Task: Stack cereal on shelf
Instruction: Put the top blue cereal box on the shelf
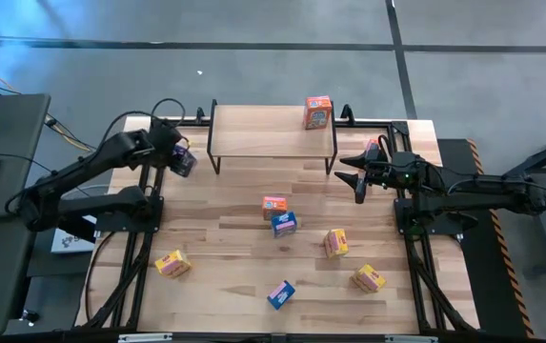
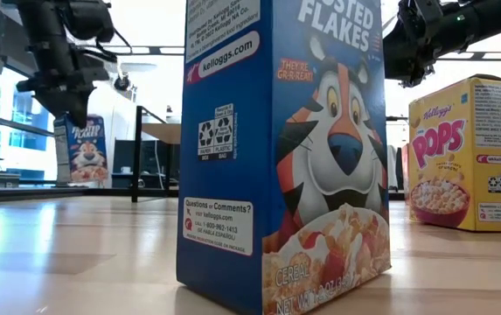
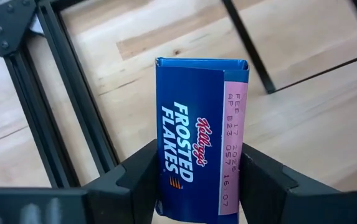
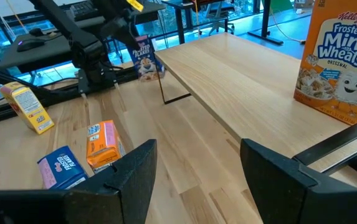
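Counting from above, you have nine cereal boxes in sight: three blue, three yellow, three orange.

Your left pincer (image 3: 197,177) is clenched on one blue box (image 3: 201,134), with a finger (image 3: 134,174) pressed to each side. It holds that box at about 9 o'clock of the shelf (image 1: 273,131), just off the shelf's left end and clear of the desk (image 1: 225,276).

One orange box (image 1: 317,111) stands upright on the shelf plank, toward its right end.

Six boxes sit on the desk at 6 o'clock of the shelf. Near the middle, a second orange box (image 1: 273,205) lies touching a blue box (image 1: 285,224) at its 5 o'clock. A yellow box (image 1: 335,242) is to their right, and another yellow box (image 1: 369,278) sits at its 5 o'clock. A third yellow box (image 1: 172,263) lies well apart at the left. The last blue box (image 1: 280,293) stands near the front edge.

Your right pincer (image 4: 194,180) hangs at 3 o'clock of the shelf, just off its right end, fingers spread and grasping nothing.
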